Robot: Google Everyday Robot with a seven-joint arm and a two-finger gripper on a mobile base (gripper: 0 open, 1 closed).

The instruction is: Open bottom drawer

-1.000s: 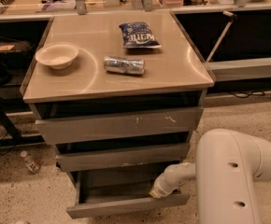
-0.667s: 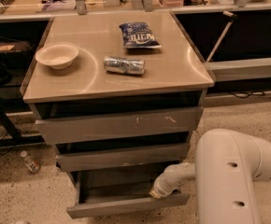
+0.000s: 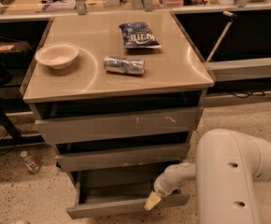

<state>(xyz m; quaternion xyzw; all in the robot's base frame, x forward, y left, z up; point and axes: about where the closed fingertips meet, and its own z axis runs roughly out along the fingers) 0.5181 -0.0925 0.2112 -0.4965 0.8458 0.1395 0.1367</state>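
- I am looking over a speckled floor (image 3: 14,195) toward a cluttered back bench (image 3: 32,10), with a tan-topped grey desk (image 3: 177,69) standing in front of it.
- The desk is carrying a round white bowl (image 3: 57,55), a dented silver can (image 3: 124,65) lying on its side, and a dark blue snack bag (image 3: 139,35). None of them is bearing on the job.
- Below the top I am counting three grey fronts: the widest, white-scratched drawer front (image 3: 121,123), the mid-sized drawer front (image 3: 124,155), and the narrow plain bottom drawer (image 3: 121,208).
- The bottom drawer is sitting partly pulled out toward me, and its shallow grey tray is showing behind the front panel.
- The bulky white robot arm (image 3: 229,176) is reaching in from the right, ending in the tan-tipped tool (image 3: 150,201).
- The tool is resting at the top edge of the bottom drawer's front panel, right of its middle. It appears to be touching the panel.
- I cannot tell how far open the tool is, or whether it is gripping anything.
- The front panel's long axis is running left to right, and the slide direction is crossing it, out toward the camera.
- So I am judging that the finished pull needed to go straight outward. With contact right of centre, an angled pull could have skewed the drawer.
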